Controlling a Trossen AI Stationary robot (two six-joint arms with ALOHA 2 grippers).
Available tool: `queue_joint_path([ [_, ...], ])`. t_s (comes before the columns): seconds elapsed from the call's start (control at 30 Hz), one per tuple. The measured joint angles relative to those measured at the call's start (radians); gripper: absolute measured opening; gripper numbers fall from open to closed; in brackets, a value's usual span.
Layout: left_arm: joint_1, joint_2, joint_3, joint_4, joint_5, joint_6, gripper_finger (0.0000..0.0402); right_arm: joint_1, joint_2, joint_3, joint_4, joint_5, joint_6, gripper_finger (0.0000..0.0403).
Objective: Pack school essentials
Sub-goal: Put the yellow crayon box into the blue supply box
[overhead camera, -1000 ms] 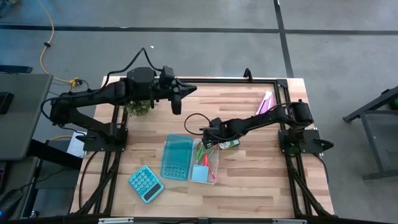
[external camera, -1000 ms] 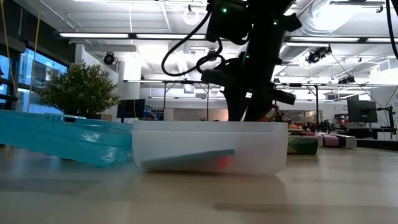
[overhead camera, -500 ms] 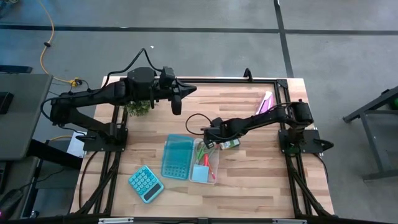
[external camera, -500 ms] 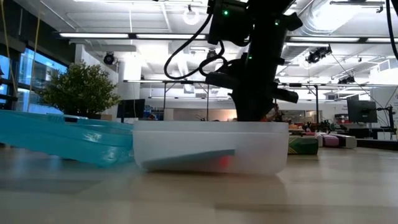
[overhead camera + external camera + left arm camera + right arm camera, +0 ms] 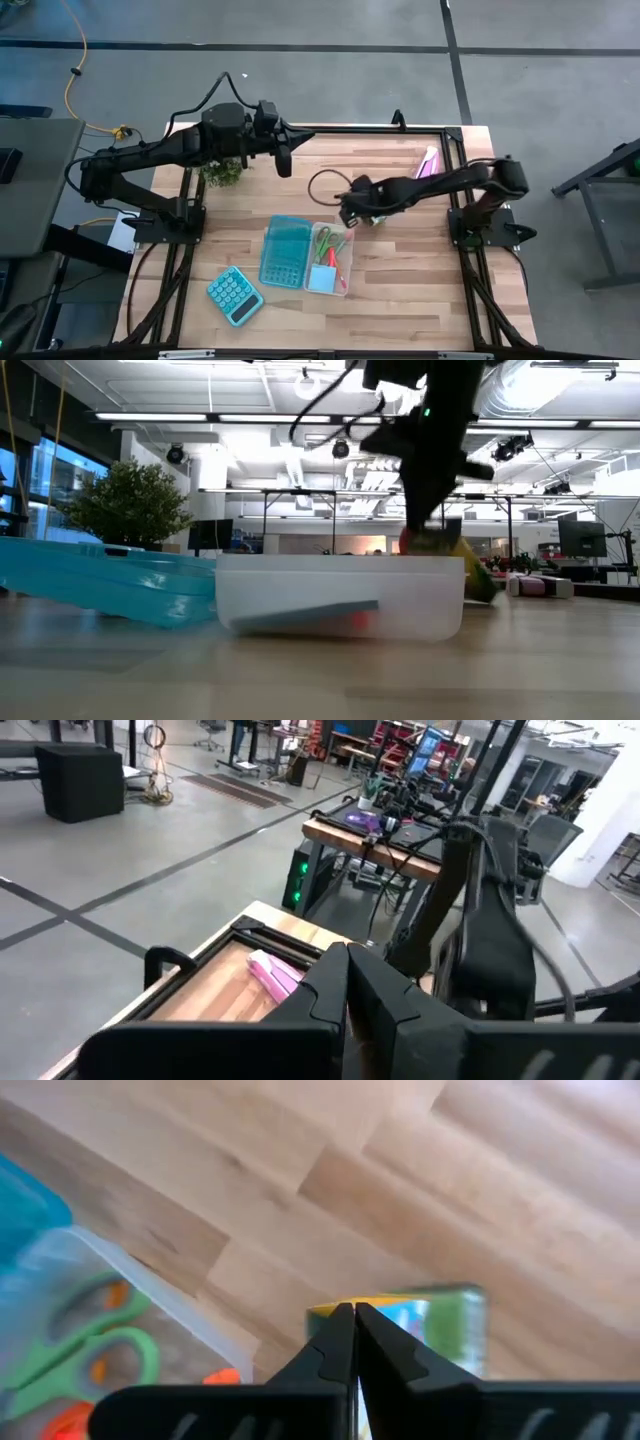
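Pincer (image 5: 352,213) w/ 1 crayon box (image 5: 374,217)

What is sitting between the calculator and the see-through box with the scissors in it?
The teal lid lies flat between the calculator and the clear box, touching the box's side. The high view shows it.

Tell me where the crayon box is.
High view: the crayon box lies right of centre, beside the clear bin's top right corner, under the shut right gripper.
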Motion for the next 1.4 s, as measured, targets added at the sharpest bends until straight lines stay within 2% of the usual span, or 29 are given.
queue_joint_path([
  [0.33,0.0,-0.086,0.0,0.035,0.03,0.052,0.0,-0.033,-0.272,0.0,0.057,-0.001,-0.192,0.0],
  [0.53,-0.015,-0.187,0.0,0.004,0.115,0.05,0.0,-0.052,-0.379,0.0,0.244,-0.15,-0.364,0.0],
  [0.73,-0.042,-0.265,0.0,-0.002,0.228,0.052,0.0,-0.058,-0.409,0.0,0.428,-0.333,-0.458,0.0],
  [0.97,-0.085,-0.303,0.001,-0.024,0.258,0.056,0.0,-0.069,-0.41,0.0,0.487,-0.477,-0.487,0.0],
  [1.1,-0.142,-0.302,-0.002,-0.18,0.222,0.117,0.0,-0.07,-0.421,0.0,0.532,-0.499,-0.503,0.0],
  [1.17,-0.186,-0.304,-0.045,-0.204,0.153,0.095,0.0,-0.07,-0.431,0.0,0.54,-0.5,-0.508,0.0],
  [1.27,-0.243,-0.318,-0.178,-0.149,0.062,0.038,0.0,-0.076,-0.437,0.0,0.546,-0.507,-0.512,0.0],
  [1.4,-0.294,-0.36,-0.403,0.106,0.016,-0.056,0.0,-0.089,-0.438,0.0,0.555,-0.531,-0.502,0.0],
])
